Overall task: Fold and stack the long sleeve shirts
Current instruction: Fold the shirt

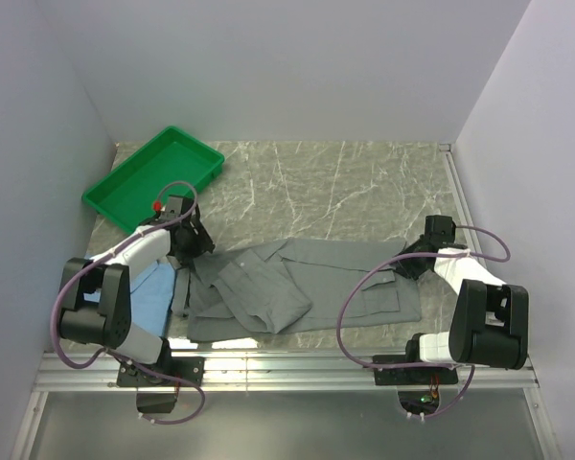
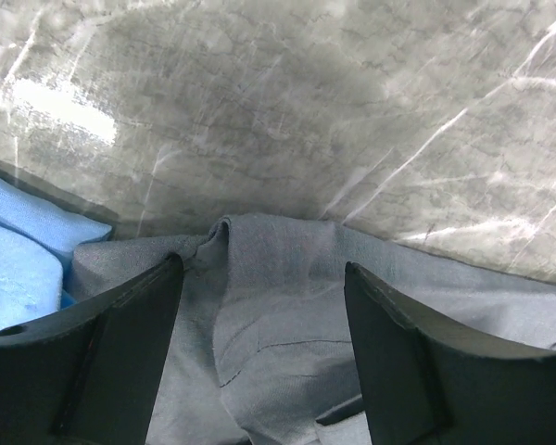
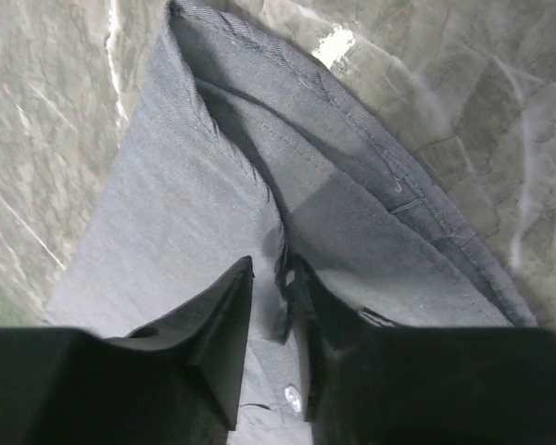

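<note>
The grey shirt (image 1: 307,278) lies crumpled across the near middle of the marble table. The light blue shirt (image 1: 153,292) lies at the left, partly under the left arm and the grey shirt. My left gripper (image 1: 199,247) is open over the grey shirt's left edge; in the left wrist view its fingers (image 2: 262,269) stand wide apart with a raised fold of grey cloth (image 2: 278,306) between them and blue cloth (image 2: 18,250) at the left. My right gripper (image 1: 402,264) is at the shirt's right end; in the right wrist view it (image 3: 274,269) is shut on a fold of grey cloth (image 3: 185,213).
A green plastic tray (image 1: 158,177) sits at the back left, just behind the left gripper. White walls close in the table on the left, back and right. Bare marble (image 1: 345,192) shows behind the shirts.
</note>
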